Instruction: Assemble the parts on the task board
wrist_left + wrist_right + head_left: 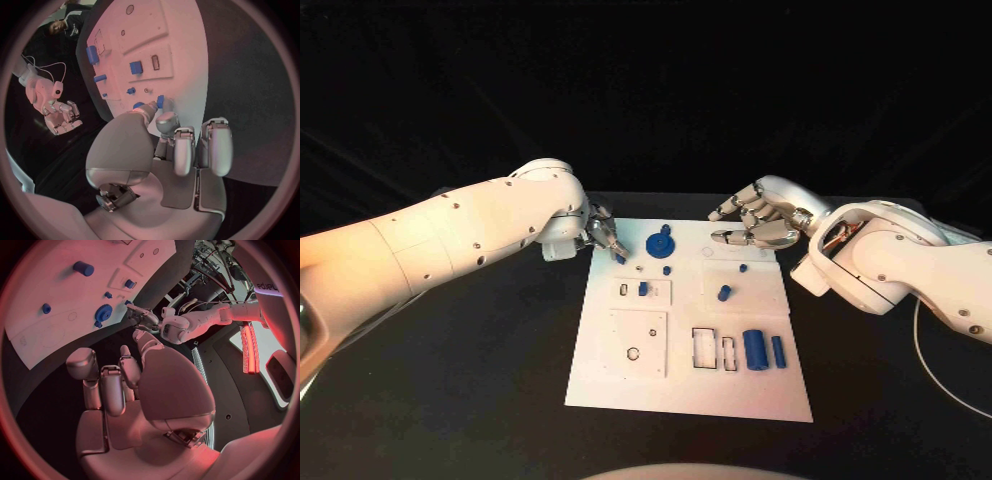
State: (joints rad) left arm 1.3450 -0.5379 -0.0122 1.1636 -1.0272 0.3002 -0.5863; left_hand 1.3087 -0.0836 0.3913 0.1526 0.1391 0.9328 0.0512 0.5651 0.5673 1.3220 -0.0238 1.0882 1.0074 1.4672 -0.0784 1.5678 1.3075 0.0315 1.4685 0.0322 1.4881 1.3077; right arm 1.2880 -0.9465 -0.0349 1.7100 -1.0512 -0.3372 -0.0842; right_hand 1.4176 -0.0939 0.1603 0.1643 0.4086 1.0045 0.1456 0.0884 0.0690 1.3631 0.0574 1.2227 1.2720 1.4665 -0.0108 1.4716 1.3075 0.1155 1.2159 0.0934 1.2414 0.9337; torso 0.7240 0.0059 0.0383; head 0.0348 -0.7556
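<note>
One small blue part (160, 101) pinched by left hand (599, 236)

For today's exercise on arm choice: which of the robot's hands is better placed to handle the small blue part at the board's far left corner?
Probably the left hand: its fingertips are at the small blue part there, while the right hand hovers apart.

Black table (473, 380), black backdrop (646, 90), thin white cable (935, 370) at table's right side.
</note>
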